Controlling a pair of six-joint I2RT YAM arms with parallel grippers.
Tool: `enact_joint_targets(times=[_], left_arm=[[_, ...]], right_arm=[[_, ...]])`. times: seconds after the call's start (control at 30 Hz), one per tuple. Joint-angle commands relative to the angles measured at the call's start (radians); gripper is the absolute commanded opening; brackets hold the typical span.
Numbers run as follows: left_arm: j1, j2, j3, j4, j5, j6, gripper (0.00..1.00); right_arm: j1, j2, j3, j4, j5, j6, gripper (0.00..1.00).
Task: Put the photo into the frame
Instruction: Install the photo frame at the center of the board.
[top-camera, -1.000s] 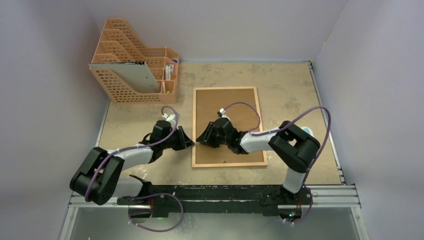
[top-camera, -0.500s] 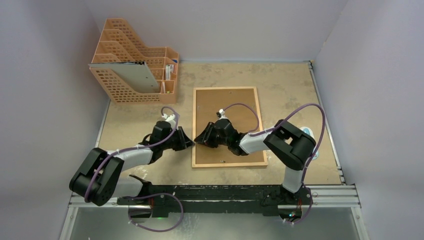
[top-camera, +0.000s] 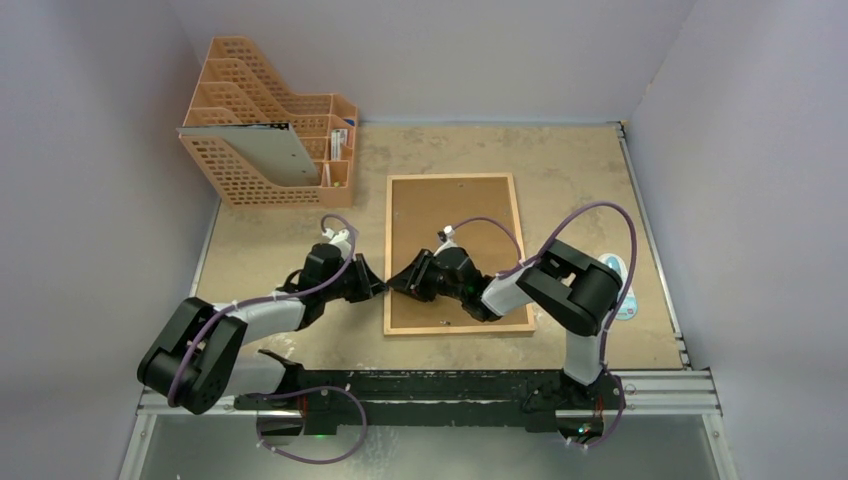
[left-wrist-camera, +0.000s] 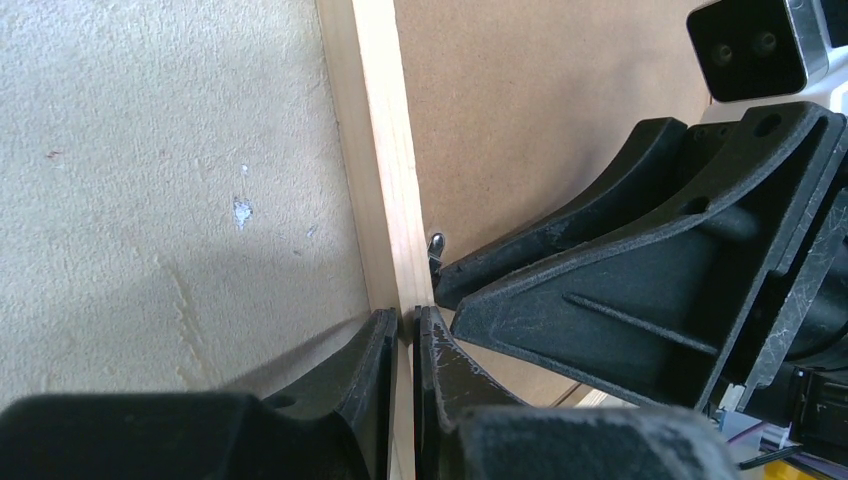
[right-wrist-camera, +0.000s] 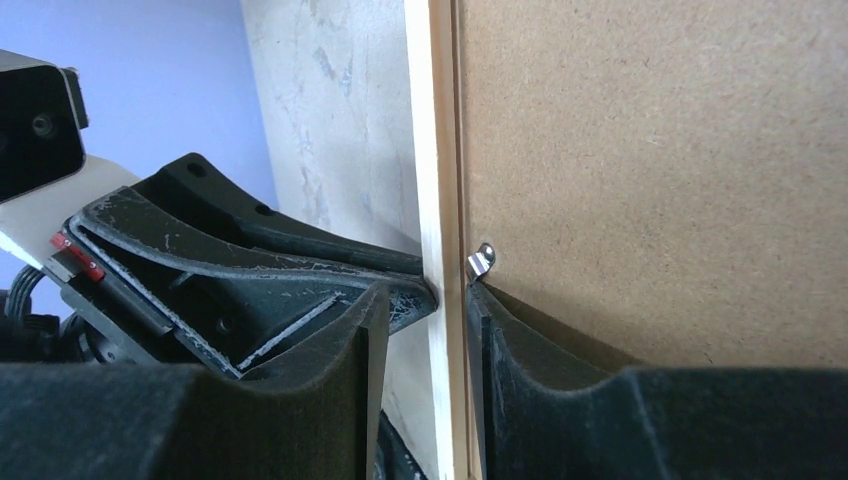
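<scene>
The mottled tan table (top-camera: 580, 170) carries a light-wood frame (top-camera: 450, 178) lying back up near its middle, brown backing panel (top-camera: 450, 215) showing, an orange file rack (top-camera: 230, 172) at the far left corner, and a small white-and-blue object (top-camera: 626, 300) near the right edge

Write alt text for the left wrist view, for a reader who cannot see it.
The left gripper clamps the light-wood rail of the frame. The right gripper reaches in from the right, fingertips beside a small metal tab by the backing panel.
</scene>
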Motion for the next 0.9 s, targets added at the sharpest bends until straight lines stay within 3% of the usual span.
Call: enact_joint_targets(times=[0.0,0.33,0.63,0.87], left_arm=[[-0.019,0.003,-0.04,-0.094,0.042,-0.013,0.0],[-0.019,-0.018,-0.046,-0.111,0.037,-0.014,0.0],[-0.019,-0.038,-0.043,-0.12,0.03,-0.023,0.0],[-0.019,-0.035,-0.033,-0.129,0.039,-0.014,0.1]], right_arm=[[0.013,0.04,-0.025,0.068,0.0,0.046,0.38],[0.013,0.047,0.004,0.014,0.074,0.025,0.4],[0.016,-0.179,-0.067,-0.111,0.172,-0.006,0.41],[0.02,-0.084,-0.038,-0.082,0.119,0.003,0.36]])
